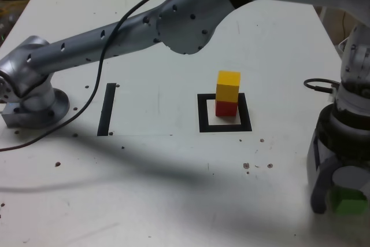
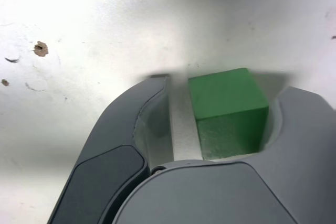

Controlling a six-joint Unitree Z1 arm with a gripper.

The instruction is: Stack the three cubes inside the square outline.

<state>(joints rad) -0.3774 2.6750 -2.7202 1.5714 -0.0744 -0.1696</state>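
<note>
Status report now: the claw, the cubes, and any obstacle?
Claw around green cube, gap on one side, not yet clamped. Yellow cube on red cube inside square outline. No obstacle seen on table.

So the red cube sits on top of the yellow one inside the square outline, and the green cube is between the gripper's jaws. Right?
Not quite: the exterior view shows the yellow cube on top of the red cube inside the square outline. The green cube is indeed between the jaws of the gripper.

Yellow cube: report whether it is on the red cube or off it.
On. The yellow cube sits squarely atop the red cube inside the square outline.
</note>
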